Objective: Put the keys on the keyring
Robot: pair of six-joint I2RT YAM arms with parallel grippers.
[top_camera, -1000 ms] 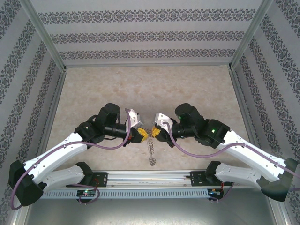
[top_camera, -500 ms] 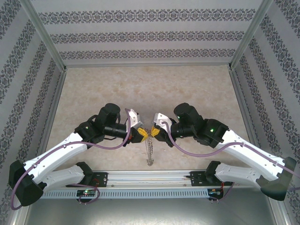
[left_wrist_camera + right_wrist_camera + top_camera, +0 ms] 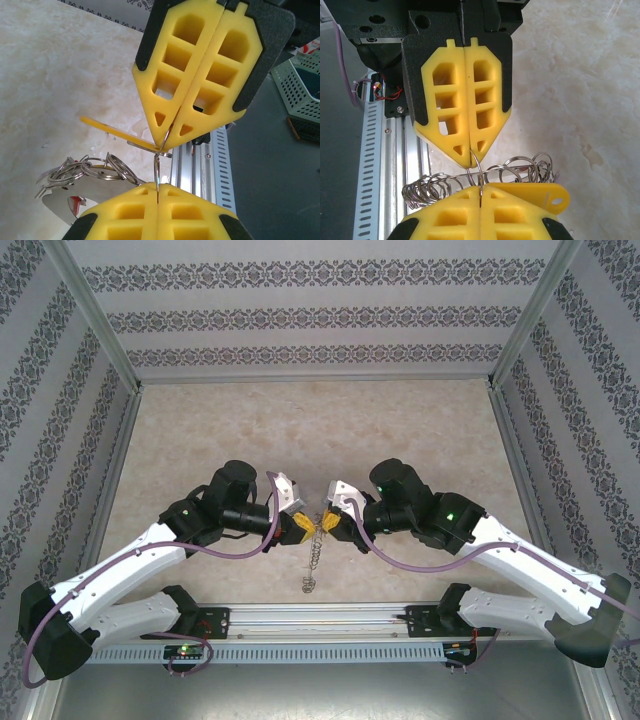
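Left gripper (image 3: 303,527) and right gripper (image 3: 328,525) meet tip to tip, the keyring (image 3: 314,558) dangling between, blocking the near middle; broad surface (image 3: 320,430) beyond lies open up to 3 walls (image 3: 320,315).

- Left arm (image 3: 120,570): extends from base forward and inward, wrist turned toward centre.
- Right arm (image 3: 520,560): mirrored pose.
- Left gripper (image 3: 300,527), right gripper (image 3: 331,525): tips facing, almost touching, raised above worktop (image 3: 300,430).
- Both jaw pairs fully closed, yellow pads (image 3: 485,105) pressed flat together.
- Each tip pinches thin wire of keyring (image 3: 314,552).
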